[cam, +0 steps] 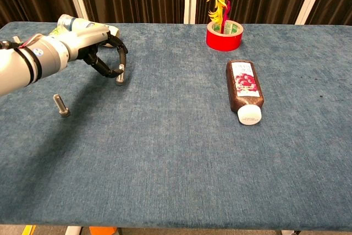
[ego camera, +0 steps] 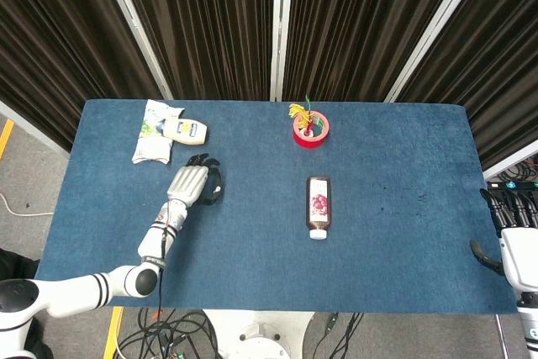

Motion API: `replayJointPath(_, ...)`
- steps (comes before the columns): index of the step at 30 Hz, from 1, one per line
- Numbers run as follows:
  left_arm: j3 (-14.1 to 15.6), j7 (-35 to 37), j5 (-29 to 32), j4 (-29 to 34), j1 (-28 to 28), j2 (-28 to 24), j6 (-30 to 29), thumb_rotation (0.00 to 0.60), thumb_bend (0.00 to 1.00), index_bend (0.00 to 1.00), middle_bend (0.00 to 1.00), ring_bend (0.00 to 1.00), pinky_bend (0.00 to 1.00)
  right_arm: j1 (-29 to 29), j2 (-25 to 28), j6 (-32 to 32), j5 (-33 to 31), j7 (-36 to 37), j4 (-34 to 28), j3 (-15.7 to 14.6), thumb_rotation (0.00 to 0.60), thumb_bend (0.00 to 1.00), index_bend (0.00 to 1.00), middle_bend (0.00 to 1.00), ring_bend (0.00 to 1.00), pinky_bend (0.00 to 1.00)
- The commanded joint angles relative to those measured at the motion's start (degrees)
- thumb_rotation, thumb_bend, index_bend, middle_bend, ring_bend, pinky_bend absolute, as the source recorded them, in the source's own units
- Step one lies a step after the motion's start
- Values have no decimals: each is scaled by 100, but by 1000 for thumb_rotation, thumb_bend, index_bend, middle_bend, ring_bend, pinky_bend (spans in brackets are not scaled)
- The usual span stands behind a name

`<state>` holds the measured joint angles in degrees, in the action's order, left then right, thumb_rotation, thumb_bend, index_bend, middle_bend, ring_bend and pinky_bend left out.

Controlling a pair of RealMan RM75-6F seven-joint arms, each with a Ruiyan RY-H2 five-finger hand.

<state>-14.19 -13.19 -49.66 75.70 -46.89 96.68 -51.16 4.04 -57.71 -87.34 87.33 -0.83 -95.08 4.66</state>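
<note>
Bright even overhead light, soft shadow under the left arm, sharp focus, no glare

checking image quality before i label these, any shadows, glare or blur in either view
Head view: even light, sharp, no glare on the table; the right hand is cut by the frame edge. Chest view: the left hand casts a soft shadow on the cloth toward the bolt; the brown bottle reads crisp, no motion blur.

Left hand (cam: 91, 48) above blue table (cam: 176, 152)
</note>
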Motion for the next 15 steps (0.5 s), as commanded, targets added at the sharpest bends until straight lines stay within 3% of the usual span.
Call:
replayJointPath(1,27,54,-58,-33,40,7,-4,600,381,511,185,21,0,-5,3,-7,2,-5,-8,-2,600,176,41,174,5,41)
replayJointPath(15,83,204,-329,-102,166,-1,-58,600,384,453,185,21,0,-39,11,-64,41,-28,-40,-14,600,176,42,174,5,41)
